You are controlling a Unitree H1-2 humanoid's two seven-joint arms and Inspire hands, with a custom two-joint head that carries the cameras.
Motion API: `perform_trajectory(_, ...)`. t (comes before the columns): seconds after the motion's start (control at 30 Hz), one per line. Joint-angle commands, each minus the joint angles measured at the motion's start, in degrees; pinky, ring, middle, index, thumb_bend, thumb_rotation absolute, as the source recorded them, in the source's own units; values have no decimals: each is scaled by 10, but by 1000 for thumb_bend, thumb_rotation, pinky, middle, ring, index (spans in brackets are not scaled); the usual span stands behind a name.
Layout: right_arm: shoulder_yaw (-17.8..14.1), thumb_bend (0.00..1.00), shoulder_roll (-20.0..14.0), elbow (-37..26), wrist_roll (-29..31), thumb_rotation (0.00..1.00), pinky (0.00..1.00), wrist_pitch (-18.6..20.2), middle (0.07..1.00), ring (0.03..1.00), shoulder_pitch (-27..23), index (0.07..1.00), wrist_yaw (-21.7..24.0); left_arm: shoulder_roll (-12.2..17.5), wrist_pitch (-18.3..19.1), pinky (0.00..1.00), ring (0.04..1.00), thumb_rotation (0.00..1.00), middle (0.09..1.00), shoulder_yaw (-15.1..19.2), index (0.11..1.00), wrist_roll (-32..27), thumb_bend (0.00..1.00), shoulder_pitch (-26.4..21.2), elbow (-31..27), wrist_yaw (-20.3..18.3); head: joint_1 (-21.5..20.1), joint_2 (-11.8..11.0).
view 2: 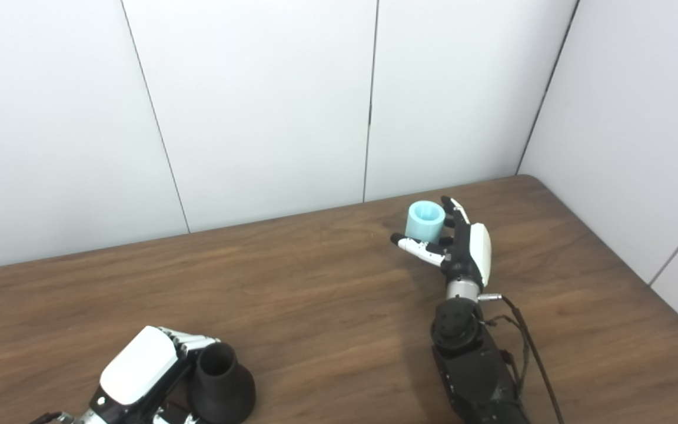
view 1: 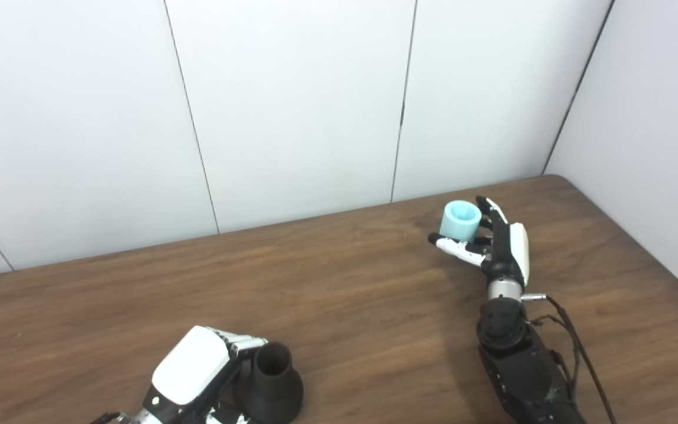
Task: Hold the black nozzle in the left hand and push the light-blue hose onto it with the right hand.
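The black nozzle (view 1: pixel 272 386) stands upright on the table near the front left, wide base down and open neck up. My left hand (view 1: pixel 195 371) is against its left side, with fingers curled onto the neck and the thumb low by the base. The light-blue hose (view 1: pixel 460 219), a short tube, stands on end at the back right. My right hand (view 1: pixel 495 247) is open around it: the fingers bend toward it along its right side, and the thumb reaches across in front, just below it.
The brown wooden table (view 1: pixel 339 294) ends at white wall panels behind and on the right. Its rounded back right corner (view 1: pixel 557 179) lies close to the hose. A cable (view 1: pixel 574 341) runs along my right forearm.
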Motion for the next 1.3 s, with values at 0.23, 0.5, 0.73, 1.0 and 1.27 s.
perform_trajectory(0.23,0,1000,-1,2,15,317,864,-18,997,960,-14,992,10,3,-18,178,239,0,414,-30,525,13,516,42,17,-38,1,0)
perform_trajectory(0.5,2,1000,1,-10,24,350,871,-16,992,959,-8,982,16,3,-17,169,233,0,426,-28,514,14,518,45,13,-40,0,2)
perform_trajectory(0.73,-1,985,6,-15,15,327,744,-18,876,846,-6,866,-1,3,-17,192,260,0,423,-29,529,16,517,45,15,-41,1,3)
perform_trajectory(1.0,-16,940,9,15,14,318,765,-60,882,855,-15,875,-37,3,-17,153,208,0,438,-30,504,14,520,44,16,-39,0,2)
perform_trajectory(1.27,-17,950,6,19,12,363,829,-72,945,915,-16,937,-44,1,-17,238,335,0,451,-29,519,21,520,44,15,-39,0,1)
